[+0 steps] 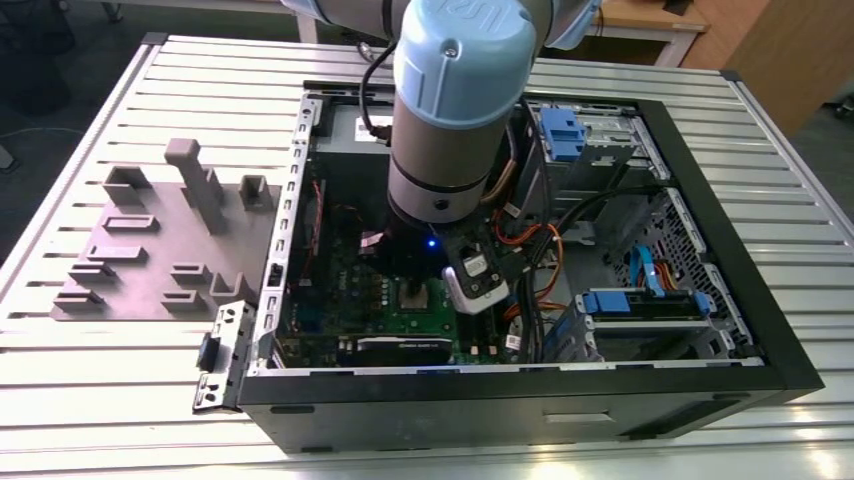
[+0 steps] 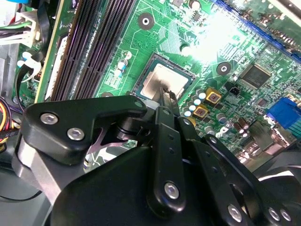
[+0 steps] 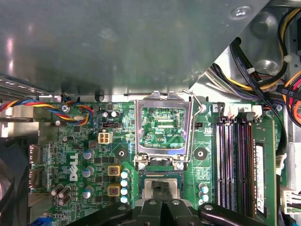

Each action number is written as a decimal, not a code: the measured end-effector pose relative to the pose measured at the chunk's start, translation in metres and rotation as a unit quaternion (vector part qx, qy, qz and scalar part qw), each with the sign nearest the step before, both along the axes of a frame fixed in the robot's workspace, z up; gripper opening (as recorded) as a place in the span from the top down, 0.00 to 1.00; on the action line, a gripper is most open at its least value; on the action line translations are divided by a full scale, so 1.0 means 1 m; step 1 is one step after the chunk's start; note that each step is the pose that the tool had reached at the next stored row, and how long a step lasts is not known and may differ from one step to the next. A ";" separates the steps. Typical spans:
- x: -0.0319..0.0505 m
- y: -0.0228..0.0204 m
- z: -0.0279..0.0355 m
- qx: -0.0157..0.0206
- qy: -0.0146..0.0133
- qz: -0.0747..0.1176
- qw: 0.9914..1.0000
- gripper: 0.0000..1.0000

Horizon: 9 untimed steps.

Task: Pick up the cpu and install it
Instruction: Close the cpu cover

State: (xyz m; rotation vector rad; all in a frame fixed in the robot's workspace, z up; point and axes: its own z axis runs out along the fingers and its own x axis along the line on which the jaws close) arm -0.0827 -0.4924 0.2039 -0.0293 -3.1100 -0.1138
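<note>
Looks like the cpu [image 2: 162, 77] has already been seated in its socket, mid-motherboard [image 2: 160, 37]. The gripper [image 2: 165, 95] is pinched closed with nothing held, tips right at the chip's top. The socket frame [image 3: 162, 125] is seen flipped open, so it's not locked down yet.

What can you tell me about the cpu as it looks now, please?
The cpu is a small flat square chip with a dull silver-grey metal top, lying level in its dark socket on the green motherboard. The gripper touches the middle of its top. The shiny socket frame stands swung open beside it.
</note>
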 end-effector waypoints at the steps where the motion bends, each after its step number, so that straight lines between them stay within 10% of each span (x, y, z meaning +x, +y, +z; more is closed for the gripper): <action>1: 0.0000 0.0000 0.0000 0.000 0.000 0.000 1.000 0.89; 9: 0.0000 0.0000 0.0032 0.000 0.000 0.000 1.000 0.89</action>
